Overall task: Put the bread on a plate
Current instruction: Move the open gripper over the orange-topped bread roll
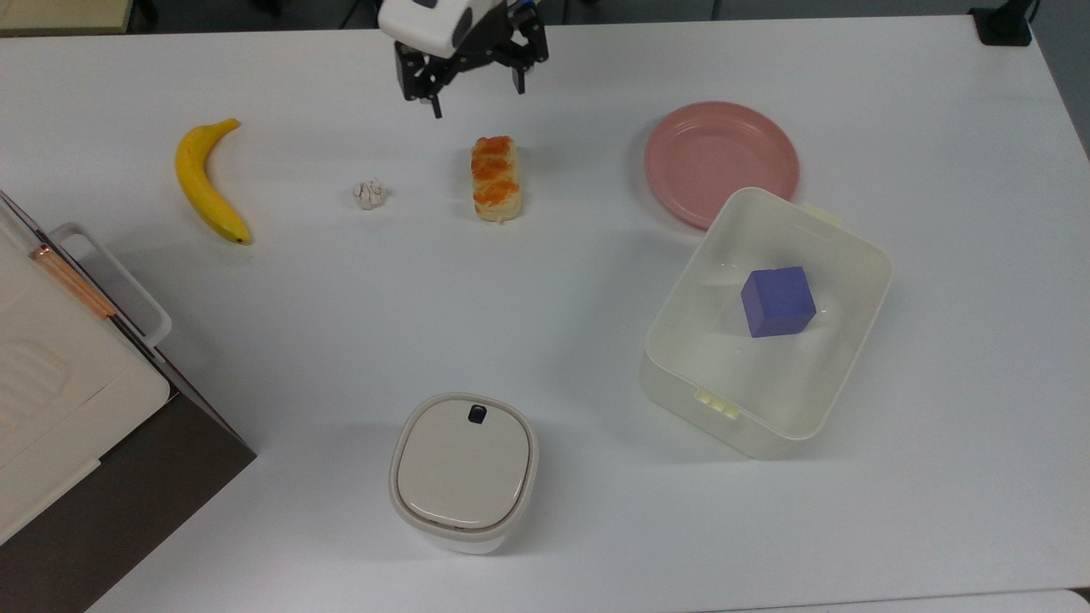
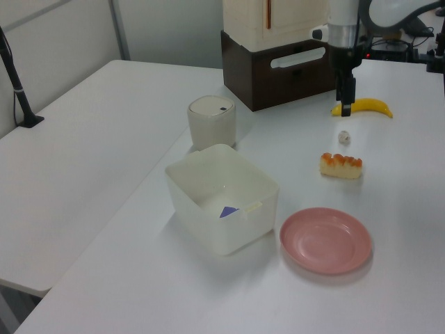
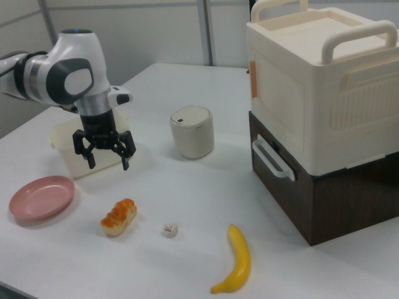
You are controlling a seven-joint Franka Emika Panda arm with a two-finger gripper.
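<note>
Bread (image 1: 496,179) btwn lump (image 1: 370,194) & plate (image 1: 720,162)

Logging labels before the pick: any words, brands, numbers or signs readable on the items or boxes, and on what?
None can be read in any view.
The small lidded bin carries a dark button, no text legible.
The bread, plate, banana, purple cube, open tub and stacked cases are unmarked.
The hand shows no lettering.

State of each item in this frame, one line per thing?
gripper: open, empty, above the table near the bread
bread: lying on the table, not gripped
plate: empty, beside the tub
tub: open, purple cube inside
small bin: lid closed
banana: lying on the table
</note>
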